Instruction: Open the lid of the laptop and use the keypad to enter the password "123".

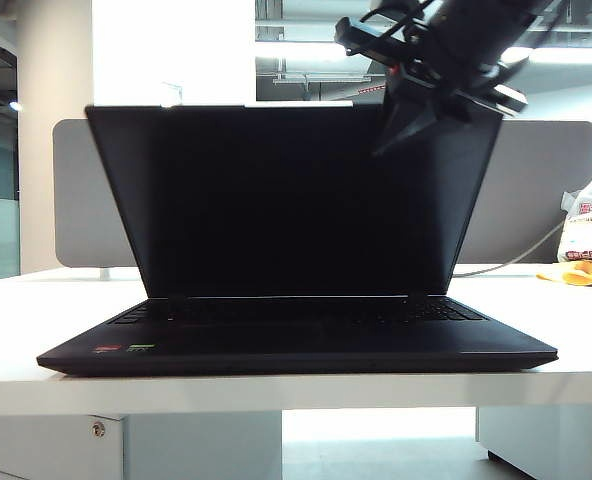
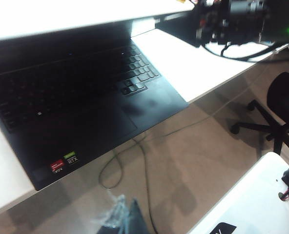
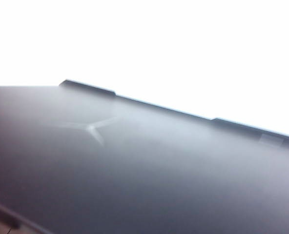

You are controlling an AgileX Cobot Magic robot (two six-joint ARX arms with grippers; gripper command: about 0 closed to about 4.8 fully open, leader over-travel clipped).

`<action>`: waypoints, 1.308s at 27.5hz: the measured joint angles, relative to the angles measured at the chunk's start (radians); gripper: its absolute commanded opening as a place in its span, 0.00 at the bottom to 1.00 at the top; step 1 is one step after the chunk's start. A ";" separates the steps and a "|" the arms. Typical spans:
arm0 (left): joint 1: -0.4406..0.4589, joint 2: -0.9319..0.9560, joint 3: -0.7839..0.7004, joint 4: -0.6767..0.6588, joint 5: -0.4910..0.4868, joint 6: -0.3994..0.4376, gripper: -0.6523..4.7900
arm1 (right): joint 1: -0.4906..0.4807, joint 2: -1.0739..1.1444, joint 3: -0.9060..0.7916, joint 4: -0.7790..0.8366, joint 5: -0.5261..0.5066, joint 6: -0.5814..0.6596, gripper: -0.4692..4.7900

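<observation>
On the white table the laptop sits with its lid already raised and the screen dark, but still leaning forward, so opening is not done yet. My right gripper, clenched on nothing, hangs at the lid's top corner on the right side of the exterior view; its wrist camera faces the lid's back. My left gripper is shut on nothing. The keypad is untouched; "123" remains to be typed.
</observation>
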 measured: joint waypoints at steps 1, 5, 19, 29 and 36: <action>0.000 0.002 0.000 0.000 -0.006 0.000 0.11 | -0.008 0.025 0.035 -0.016 -0.002 -0.017 0.08; 0.000 0.001 0.000 0.000 -0.008 -0.004 0.11 | -0.029 0.106 0.135 -0.033 -0.027 -0.036 0.08; -0.001 0.039 0.000 0.003 -0.051 -0.003 0.11 | -0.117 0.304 0.428 -0.100 -0.071 -0.070 0.08; -0.001 0.041 0.000 0.015 -0.079 -0.003 0.11 | -0.158 0.419 0.580 -0.098 -0.098 -0.071 0.08; -0.001 0.053 0.000 0.014 -0.089 -0.003 0.11 | -0.159 0.459 0.632 -0.113 -0.102 -0.071 0.08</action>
